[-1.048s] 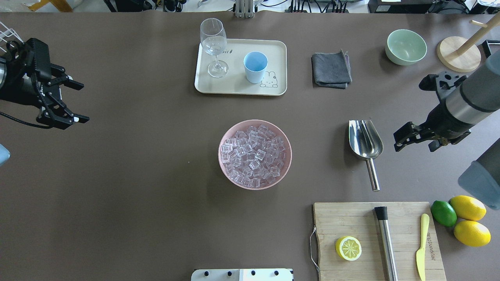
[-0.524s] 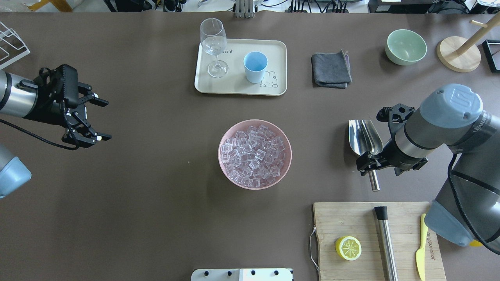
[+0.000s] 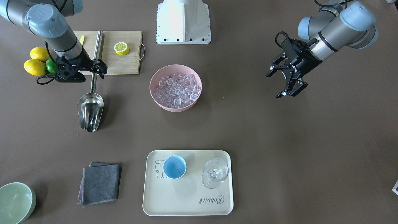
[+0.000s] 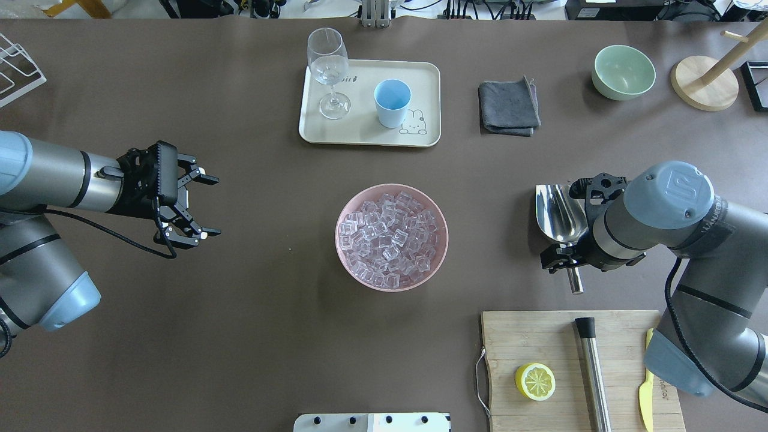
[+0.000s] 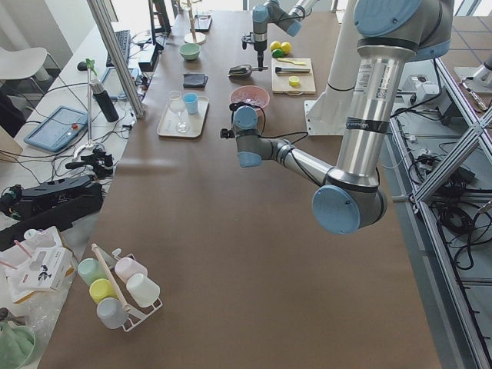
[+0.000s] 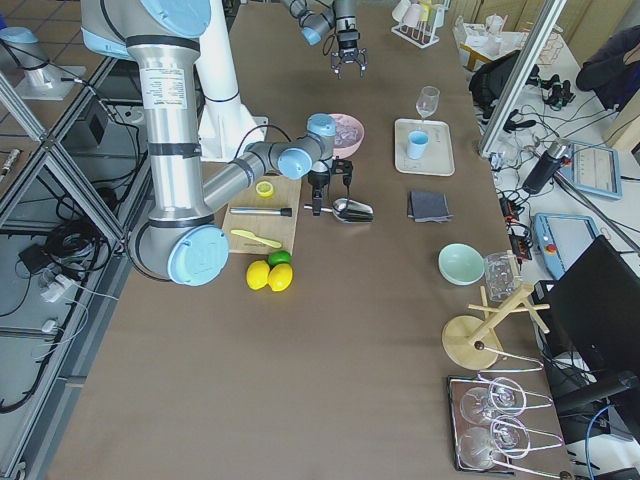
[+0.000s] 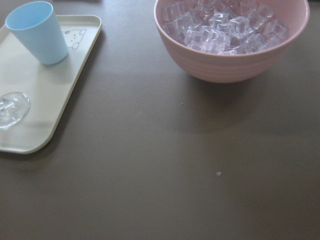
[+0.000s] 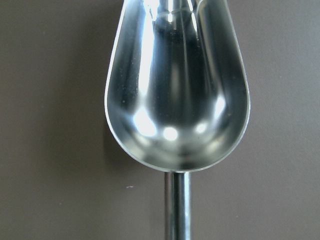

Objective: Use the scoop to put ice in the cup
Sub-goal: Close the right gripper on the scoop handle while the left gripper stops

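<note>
we see the scoop (image 4: 559, 211) lying flat on the tabletop (image 4: 240, 336), between the pink bowl (image 4: 446, 240) and the right edge. its trough points toward the far edge and its thin handle toward the near edge. the right gripper (image 4: 569, 263) hangs over that handle with its fingers apart, one on each side of it; we cannot tell whether either one touches the metal. in the right wrist view the shiny trough sits straight ahead, the handle running down to the bottom of the view.

the ice (image 4: 390, 237) is heaped in the pink bowl at the middle of the tabletop. the cup (image 4: 392, 103) stands upright on a cream tray (image 4: 366, 135) toward the far edge, near a stemmed glass (image 4: 327, 66) on the same tray.

the left gripper (image 4: 203, 205) hovers between the bowl and the left edge, its fingers spread wide, gripping nothing, pointing toward the bowl.

a wooden board (image 4: 510, 336) at the near edge, toward the right corner, carries a lemon half (image 4: 535, 381) and a steel cylinder (image 4: 594, 372).
</note>
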Available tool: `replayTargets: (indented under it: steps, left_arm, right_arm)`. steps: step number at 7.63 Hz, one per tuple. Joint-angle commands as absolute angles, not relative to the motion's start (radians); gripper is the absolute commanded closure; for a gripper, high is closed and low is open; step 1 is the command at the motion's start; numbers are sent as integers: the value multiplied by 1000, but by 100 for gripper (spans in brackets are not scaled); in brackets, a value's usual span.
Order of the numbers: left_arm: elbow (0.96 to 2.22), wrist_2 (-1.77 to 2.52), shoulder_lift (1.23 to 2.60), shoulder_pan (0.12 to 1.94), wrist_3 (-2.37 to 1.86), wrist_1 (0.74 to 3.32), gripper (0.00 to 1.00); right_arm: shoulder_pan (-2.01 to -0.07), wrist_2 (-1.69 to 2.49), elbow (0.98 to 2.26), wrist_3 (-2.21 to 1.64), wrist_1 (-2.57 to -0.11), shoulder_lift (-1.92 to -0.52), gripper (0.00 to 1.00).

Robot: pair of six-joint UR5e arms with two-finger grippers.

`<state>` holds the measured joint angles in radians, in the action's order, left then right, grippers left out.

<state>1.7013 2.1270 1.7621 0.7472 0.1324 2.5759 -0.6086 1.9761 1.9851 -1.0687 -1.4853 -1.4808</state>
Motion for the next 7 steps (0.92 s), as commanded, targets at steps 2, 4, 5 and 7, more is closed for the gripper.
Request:
replayTargets:
  steps: [2, 4, 5, 7]
  left_arm:
    - [1634, 2106, 1810, 632, 136, 2628, 2]
    - [1544, 2048, 1880, 621, 138, 2687, 2]
    - [1542, 2040, 1890, 618, 138, 2686, 2]
    - [1525, 1999, 1927, 588, 138, 2680, 2]
  right_arm:
    - [-601, 2041, 1888, -1115, -1319, -1486, 0]
    - [-603, 2065, 1890, -1124, -1319, -1491, 1]
    - [-603, 2065, 1891, -1123, -1319, -1497, 2]
    - [-604, 2062, 1891, -1117, -1319, -1509, 44]
